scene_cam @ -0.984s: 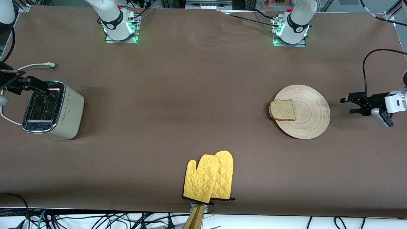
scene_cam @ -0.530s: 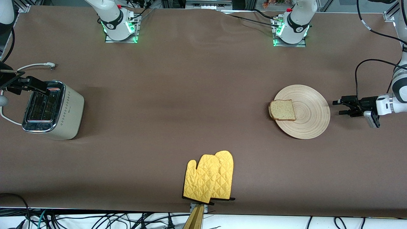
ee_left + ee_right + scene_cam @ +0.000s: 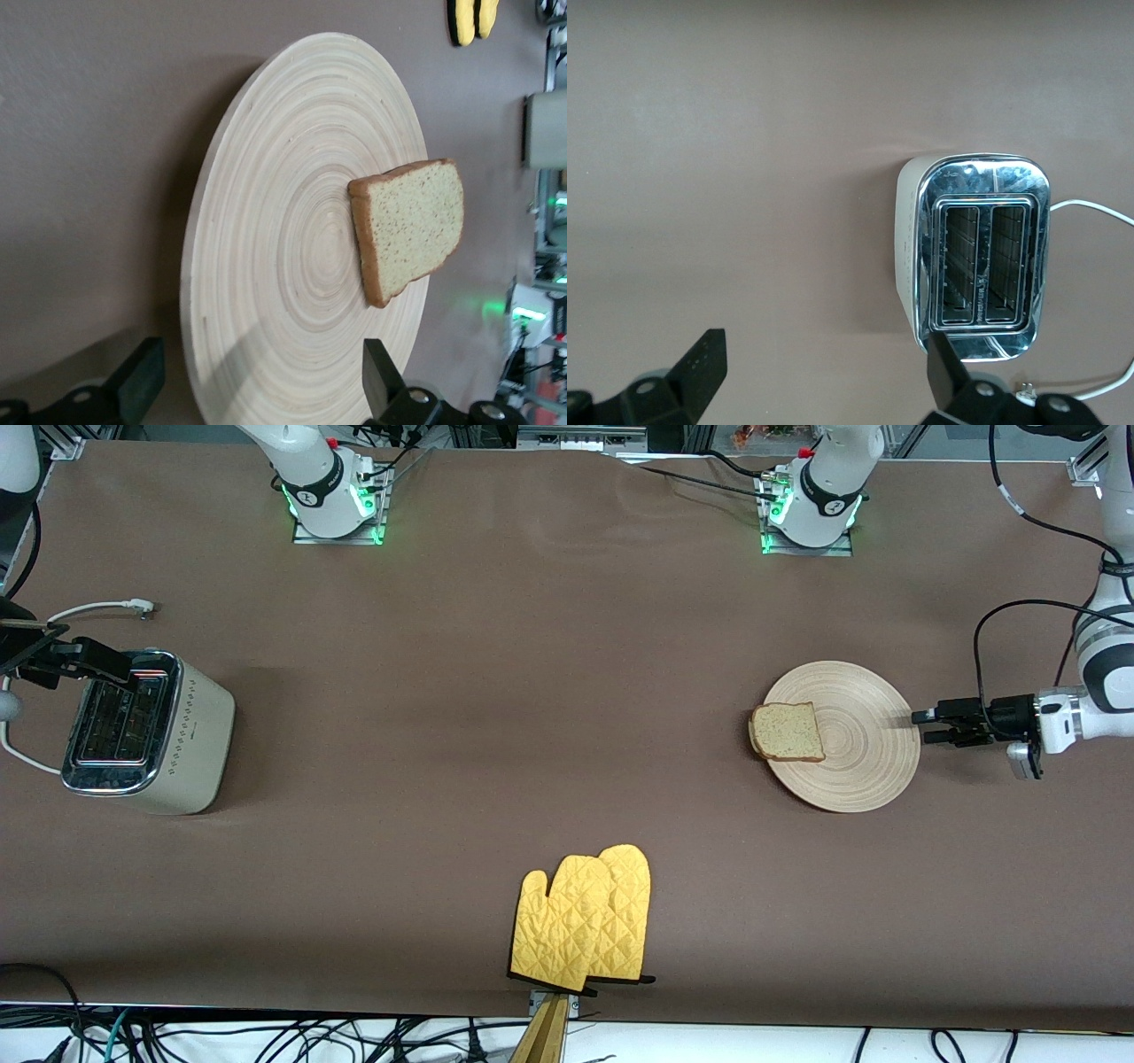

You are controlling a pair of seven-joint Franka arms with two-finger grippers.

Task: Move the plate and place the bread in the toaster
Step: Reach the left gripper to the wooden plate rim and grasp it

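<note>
Left gripper wide open, empty, jaws nearing plate rim. Tilt plate and you risk bread sliding off. Right gripper open, empty, waits above toaster.

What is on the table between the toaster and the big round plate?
Nothing. In the front view only bare brown tablecloth runs from the toaster to the plate. The yellow oven mitts lie nearer the camera, off that line.

We see bare worktop between toaster and plate; only the oven mitts lie nearer the camera. The toaster's slots stand uncovered.
</note>
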